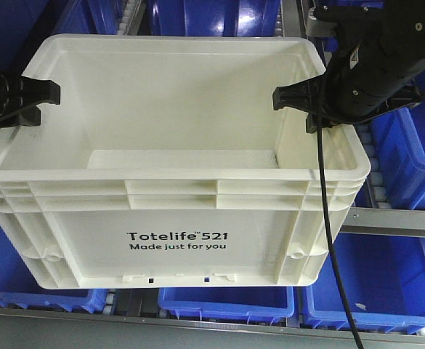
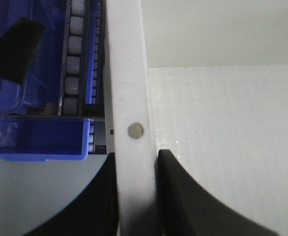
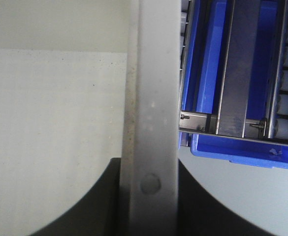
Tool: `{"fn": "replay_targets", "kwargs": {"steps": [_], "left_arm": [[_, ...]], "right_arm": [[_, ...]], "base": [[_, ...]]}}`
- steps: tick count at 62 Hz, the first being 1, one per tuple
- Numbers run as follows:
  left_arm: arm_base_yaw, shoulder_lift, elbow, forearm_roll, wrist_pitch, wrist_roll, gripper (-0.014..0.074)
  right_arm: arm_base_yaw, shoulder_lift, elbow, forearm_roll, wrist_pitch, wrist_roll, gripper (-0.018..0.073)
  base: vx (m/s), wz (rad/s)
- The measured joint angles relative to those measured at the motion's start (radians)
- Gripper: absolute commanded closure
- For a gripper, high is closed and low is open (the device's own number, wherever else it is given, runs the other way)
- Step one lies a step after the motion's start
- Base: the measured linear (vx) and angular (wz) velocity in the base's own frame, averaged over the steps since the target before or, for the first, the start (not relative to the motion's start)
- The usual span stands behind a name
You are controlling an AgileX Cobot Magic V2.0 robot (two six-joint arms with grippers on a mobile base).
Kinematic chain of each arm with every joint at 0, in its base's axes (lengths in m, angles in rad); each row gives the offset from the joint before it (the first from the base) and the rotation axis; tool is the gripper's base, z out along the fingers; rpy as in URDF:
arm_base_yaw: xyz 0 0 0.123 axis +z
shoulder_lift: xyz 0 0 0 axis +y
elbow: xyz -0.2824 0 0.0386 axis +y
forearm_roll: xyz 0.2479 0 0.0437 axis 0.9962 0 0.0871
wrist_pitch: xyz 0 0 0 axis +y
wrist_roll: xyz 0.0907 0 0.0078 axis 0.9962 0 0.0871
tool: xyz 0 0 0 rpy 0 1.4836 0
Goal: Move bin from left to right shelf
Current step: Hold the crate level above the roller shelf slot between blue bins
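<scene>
Well, closest to my wrist cameras, the left gripper (image 2: 136,160) is pinched down on the left wall of the bin (image 1: 176,218), one black finger outside and one inside, with the white rim filling the whole gap between them. The right gripper (image 3: 148,167) mirrors that on the right wall, closed just as tight on the rim. So both arms have it, and neither has any spare opening.

From the front camera, the bin sits square to me, empty, its printed face toward the lens and its top level. Its base overlaps the blue bins (image 1: 219,302) below it, and I see nothing under it, so I judge it is hanging between the arms, not resting on a shelf (though the underside itself is hidden).

Behind it are a roller track (image 2: 72,59), a grey shelf rail (image 1: 394,222) and more blue bins.

My reading is that the grasp and lift-out are done. What is left is the carry across, the set-down on the right shelf and the release. I cannot tell from here which shelf I am facing.
</scene>
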Motion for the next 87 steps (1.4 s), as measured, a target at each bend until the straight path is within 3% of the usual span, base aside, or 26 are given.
{"fn": "replay_targets", "kwargs": {"steps": [87], "left_arm": [[0.000,0.000,0.000,-0.001,0.000,0.000,0.0602]], "right_arm": [[0.000,0.000,0.000,-0.001,0.000,0.000,0.0538]], "base": [[0.05,-0.07]]}}
